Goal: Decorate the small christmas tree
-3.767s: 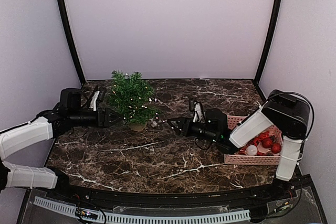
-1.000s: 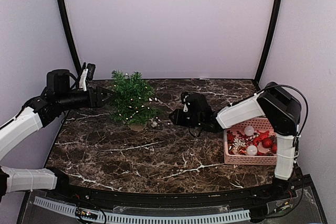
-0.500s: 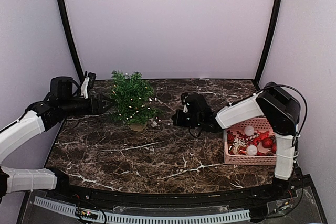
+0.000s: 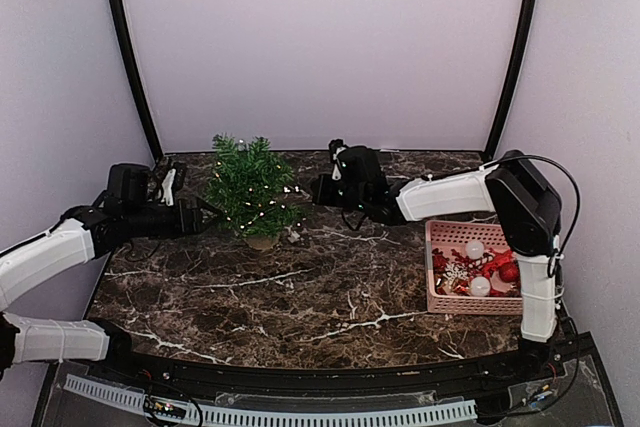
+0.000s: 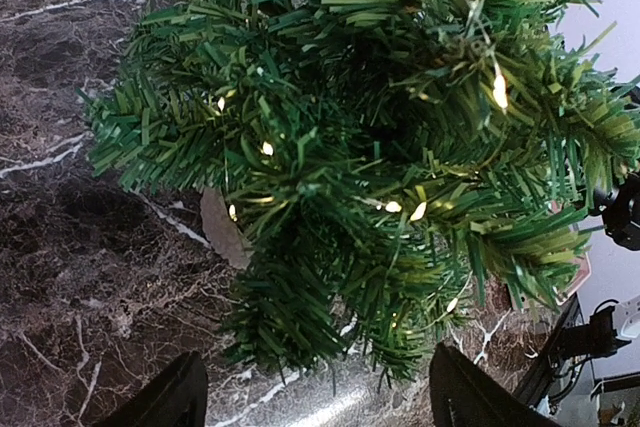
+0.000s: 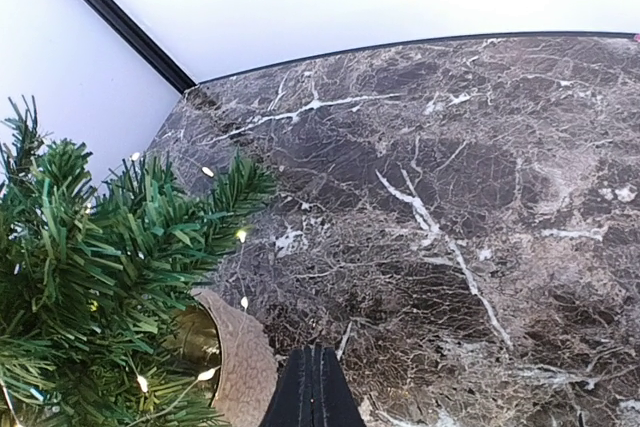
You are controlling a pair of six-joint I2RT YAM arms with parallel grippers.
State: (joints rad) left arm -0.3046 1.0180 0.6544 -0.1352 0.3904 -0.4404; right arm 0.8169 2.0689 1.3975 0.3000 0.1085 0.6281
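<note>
Right gripper (image 4: 318,190) snapped shut on nothing I could see, lifted to just right of small christmas tree (image 4: 250,192). Left gripper (image 4: 205,215) widened, empty, stayed just left of tree. Tree stood upright between them. I judged ornaments (image 4: 480,286), in basket (image 4: 470,308) well right of tree, unhung.

small christmas tree (image 4: 250,190), pink basket (image 4: 470,305) well apart

The small christmas tree (image 4: 248,187) is dark green, dotted with small warm-yellow lights (image 5: 498,87); its pot (image 4: 261,241) is tan. The bench (image 4: 300,287) is dark brown marble streaked with white veins. The basket (image 4: 470,305) is pink with a slatted grid, holding red baubles (image 4: 510,272) and 2 white balls (image 4: 474,248). The left arm (image 4: 45,252) and right arm (image 4: 445,194) have white shells and black joints. The left tool (image 4: 205,215) and right tool (image 4: 315,190) are black. The walls (image 4: 320,47) are pale lilac-white, framed by black poles (image 4: 125,57).
</note>
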